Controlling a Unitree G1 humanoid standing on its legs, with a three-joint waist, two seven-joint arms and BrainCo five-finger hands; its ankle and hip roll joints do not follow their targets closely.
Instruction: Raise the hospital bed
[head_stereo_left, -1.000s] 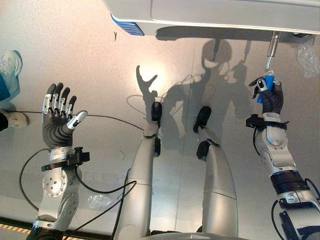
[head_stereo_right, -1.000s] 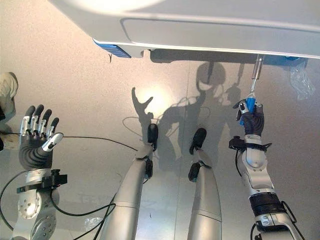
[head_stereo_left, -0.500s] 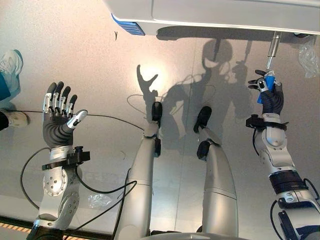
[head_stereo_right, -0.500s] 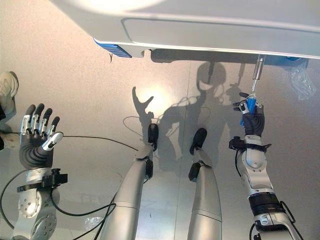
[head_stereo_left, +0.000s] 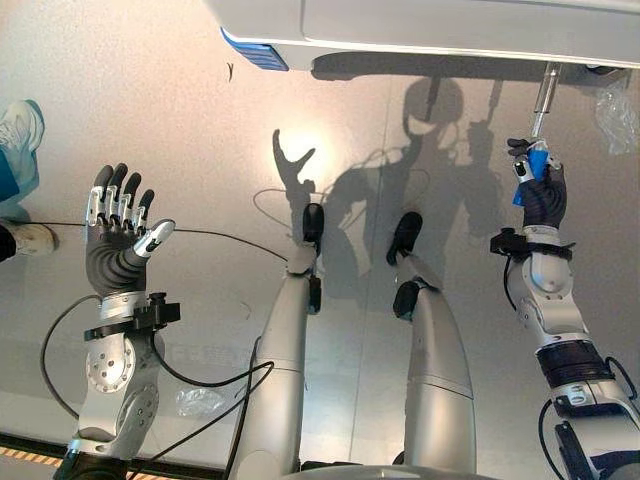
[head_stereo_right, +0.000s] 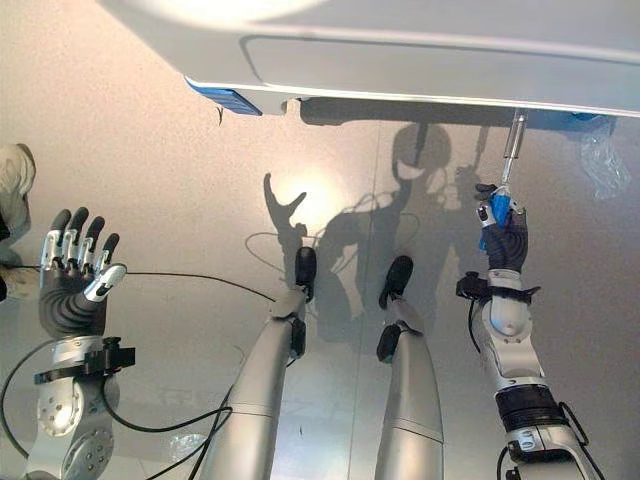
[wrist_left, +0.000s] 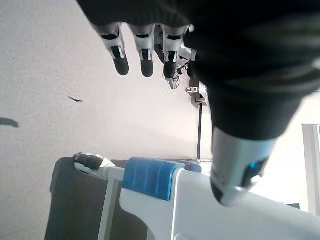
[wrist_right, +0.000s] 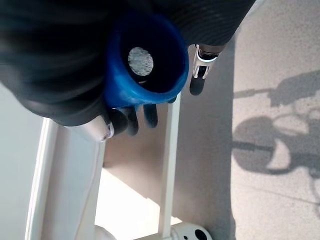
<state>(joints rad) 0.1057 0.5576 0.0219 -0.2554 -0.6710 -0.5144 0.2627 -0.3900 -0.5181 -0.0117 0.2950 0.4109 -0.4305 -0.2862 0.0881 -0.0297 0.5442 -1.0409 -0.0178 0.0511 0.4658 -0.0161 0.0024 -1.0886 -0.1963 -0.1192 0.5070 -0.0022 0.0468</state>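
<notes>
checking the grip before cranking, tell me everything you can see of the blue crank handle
The blue crank handle is a short tube of glossy blue plastic, hollow at its end with a pale disc inside. It hangs on a thin metal rod that runs down from the bed's underside. The right hand is curled round it.

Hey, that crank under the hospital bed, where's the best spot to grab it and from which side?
Grip the blue handle at the free end of the metal crank rod, coming from below the bed edge. The rod hangs down toward the robot, so its blue end is the reachable part. The right robot hand is curled round it there; the left robot hand is open, off to the side.
</notes>
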